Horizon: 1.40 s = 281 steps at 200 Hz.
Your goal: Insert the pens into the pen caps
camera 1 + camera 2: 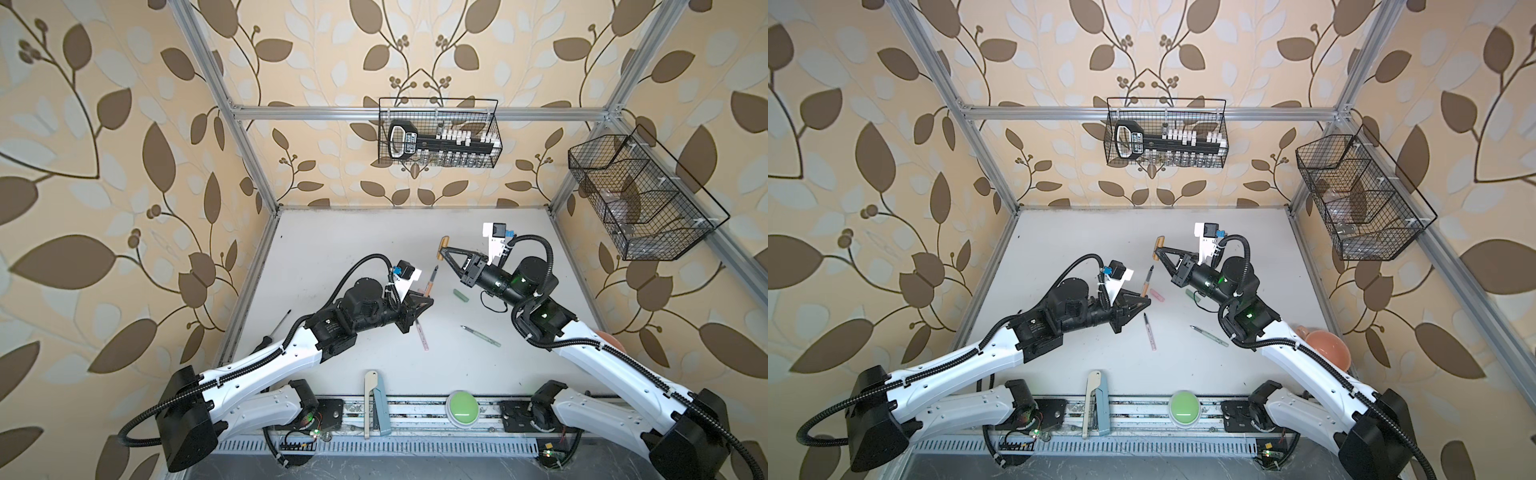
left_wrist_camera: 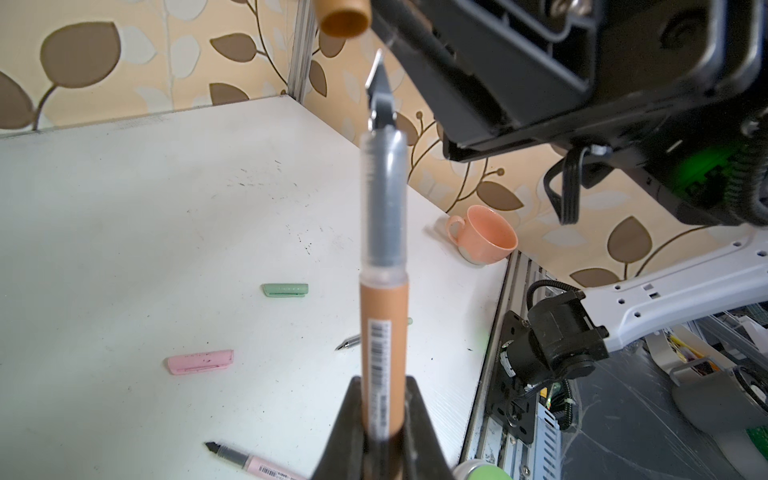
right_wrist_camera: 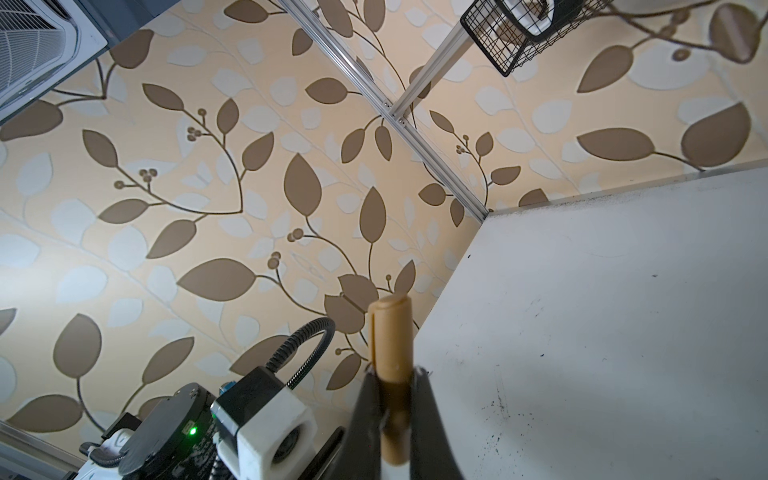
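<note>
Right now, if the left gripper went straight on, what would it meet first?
Probably the brown cap held by the right gripper, just beyond the brown-orange pen; alignment looks slightly off.

The brown-orange pen [image 1: 432,282] is held in the left gripper [image 1: 428,298], tip pointed to one o'clock; just past the tip, not touching, the brown cap [image 1: 444,241] is clamped in the right gripper [image 1: 445,251].

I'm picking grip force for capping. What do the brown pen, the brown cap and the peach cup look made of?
The brown pen looks plastic: matte orange-brown barrel with printed barcode, clear sleeve over a dark core. The brown cap: opaque matte plastic, by its moulded clip. The peach cup: probably glazed ceramic, smooth with soft sheen; possibly plastic.
</note>
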Available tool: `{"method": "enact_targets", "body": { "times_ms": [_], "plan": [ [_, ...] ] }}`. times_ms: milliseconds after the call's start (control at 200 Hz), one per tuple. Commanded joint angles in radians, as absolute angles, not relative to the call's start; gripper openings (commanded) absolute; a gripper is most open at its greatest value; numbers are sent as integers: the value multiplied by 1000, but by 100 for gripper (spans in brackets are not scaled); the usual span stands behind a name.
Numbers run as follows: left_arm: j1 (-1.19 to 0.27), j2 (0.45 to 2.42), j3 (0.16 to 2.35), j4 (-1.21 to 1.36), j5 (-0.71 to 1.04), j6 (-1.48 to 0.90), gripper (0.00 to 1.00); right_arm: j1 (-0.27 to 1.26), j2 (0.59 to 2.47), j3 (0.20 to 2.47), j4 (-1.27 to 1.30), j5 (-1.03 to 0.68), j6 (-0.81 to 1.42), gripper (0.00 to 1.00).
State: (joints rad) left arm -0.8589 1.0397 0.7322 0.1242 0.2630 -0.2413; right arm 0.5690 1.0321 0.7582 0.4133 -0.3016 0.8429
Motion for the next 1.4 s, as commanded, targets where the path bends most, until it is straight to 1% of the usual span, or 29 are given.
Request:
{"method": "enact_targets", "body": {
  "times_ms": [0,485,860,1399],
  "plan": [
    [-867,1016,751,144,282,-223,0,569,1035,769,430,-317,854,2],
    [-867,1016,749,136,268,-223,0,601,1071,755,461,-328,868,2],
    [-867,995,734,139,239,-223,0,598,1000,724,407,-299,851,2],
    [-867,1020,746,138,256,-226,0,592,1025,744,447,-305,865,1]
  ]
}}
